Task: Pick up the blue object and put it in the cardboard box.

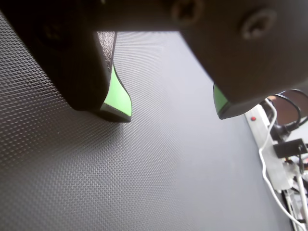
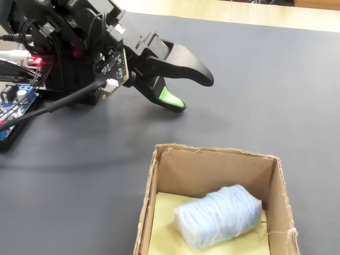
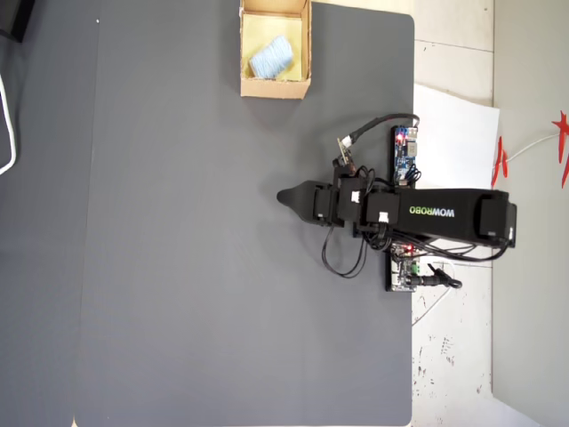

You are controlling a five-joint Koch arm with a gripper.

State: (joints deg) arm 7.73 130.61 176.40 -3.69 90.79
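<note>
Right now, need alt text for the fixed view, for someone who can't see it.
A pale blue yarn bundle lies inside an open cardboard box at the bottom of the frame, on a dark grey mat. Behind it, the black arm's gripper with green pads is open, empty and apart from the box.

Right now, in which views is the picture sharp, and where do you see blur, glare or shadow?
Wrist view: the gripper is near and blurred, its jaws apart; the mat shows a bright sheen and a soft shadow under the left jaw. Fixed view: the blue object inside the cardboard box is sharp under even light. Overhead view: sharp and evenly lit, but the bundle is small.
</note>
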